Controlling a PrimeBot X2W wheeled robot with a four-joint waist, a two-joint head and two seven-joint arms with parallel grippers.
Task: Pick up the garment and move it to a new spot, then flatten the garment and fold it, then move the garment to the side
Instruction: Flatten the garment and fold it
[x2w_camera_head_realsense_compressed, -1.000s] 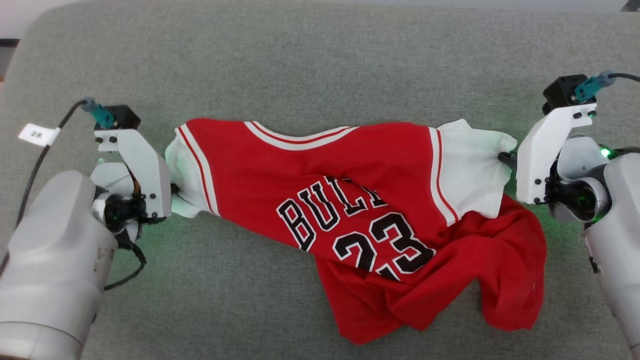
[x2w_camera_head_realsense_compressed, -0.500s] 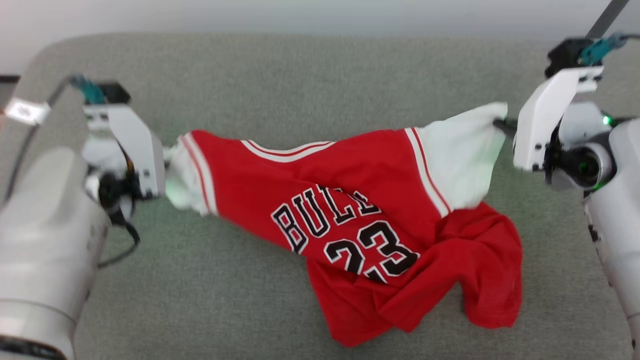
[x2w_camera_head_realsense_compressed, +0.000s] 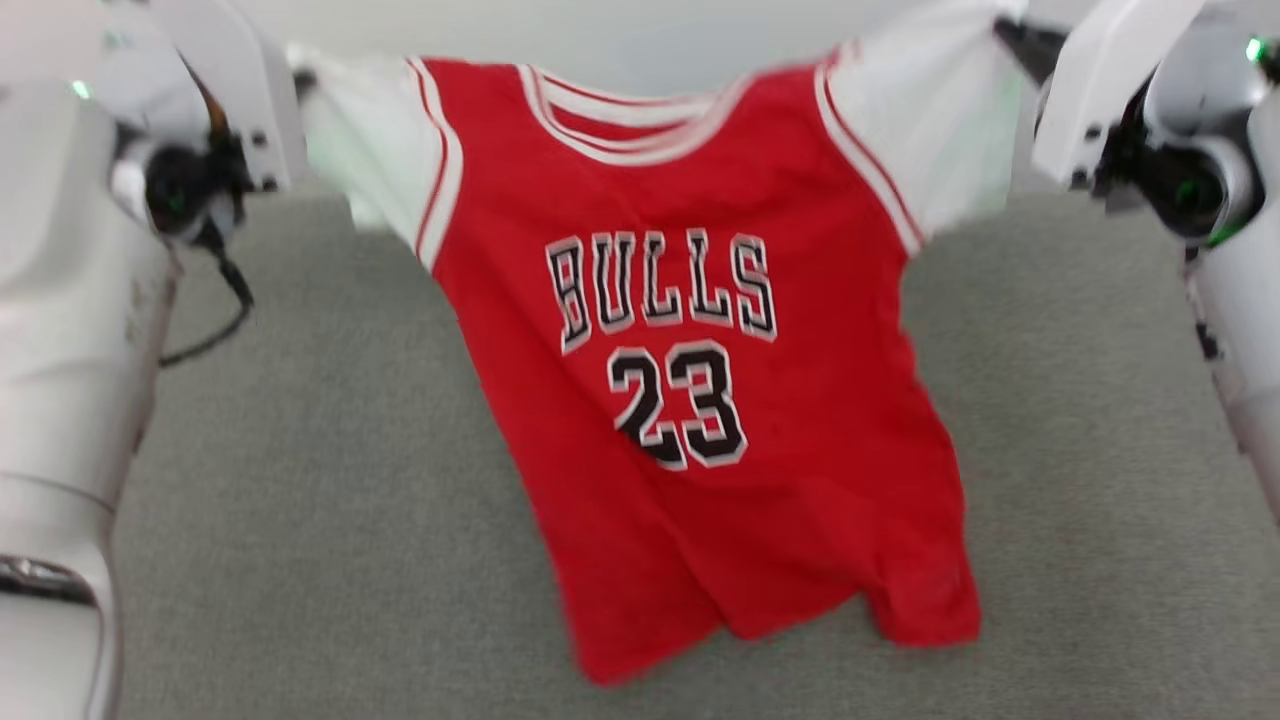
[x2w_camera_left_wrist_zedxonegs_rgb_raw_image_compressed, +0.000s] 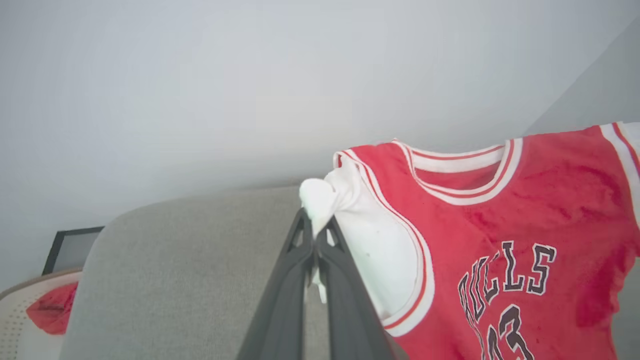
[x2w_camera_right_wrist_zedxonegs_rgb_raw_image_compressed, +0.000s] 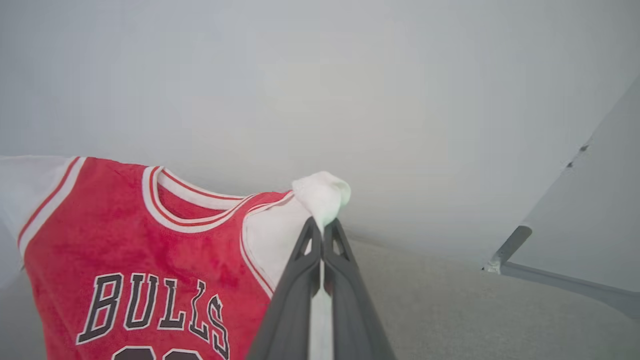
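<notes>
Left gripper (x2w_camera_left_wrist_zedxonegs_rgb_raw_image_compressed: 314, 234): jaws closed, pinching the bunched tip of a white sleeve (x2w_camera_left_wrist_zedxonegs_rgb_raw_image_compressed: 372, 250). A bit of cloth pokes out above the fingertips. Right gripper (x2w_camera_right_wrist_zedxonegs_rgb_raw_image_compressed: 322, 229): jaws closed the same way on the other white sleeve (x2w_camera_right_wrist_zedxonegs_rgb_raw_image_compressed: 272, 240). In the head view the left gripper sits in the upper left corner and the right in the upper right, well apart. The garment (x2w_camera_head_realsense_compressed: 700, 400) is stretched between them by its sleeves.

Container: pale perforated basket (x2w_camera_left_wrist_zedxonegs_rgb_raw_image_compressed: 15, 325) at the lower left edge of the left wrist view, past the table's rounded corner. A crumpled red cloth (x2w_camera_left_wrist_zedxonegs_rgb_raw_image_compressed: 52, 312) lies in it; can't tell what it is.

Garment: hangs front toward the head camera, centre of frame, over the grey fabric-covered table (x2w_camera_head_realsense_compressed: 300, 520).
- Red body, white short sleeves, white-and-red stripe trim at neckline and armholes.
- Black white-outlined "BULLS" over "23" on the chest, readable and nearly level.
- Shoulder line runs taut across the top of the frame. The body drops toward bottom centre, leaning slightly right.
- Hem is uneven, with the lower right corner curled. Can't tell whether the hem touches the table.

Head view is slightly blurred. A plain pale wall (x2w_camera_right_wrist_zedxonegs_rgb_raw_image_compressed: 300, 75) fills the upper part of both wrist views.
</notes>
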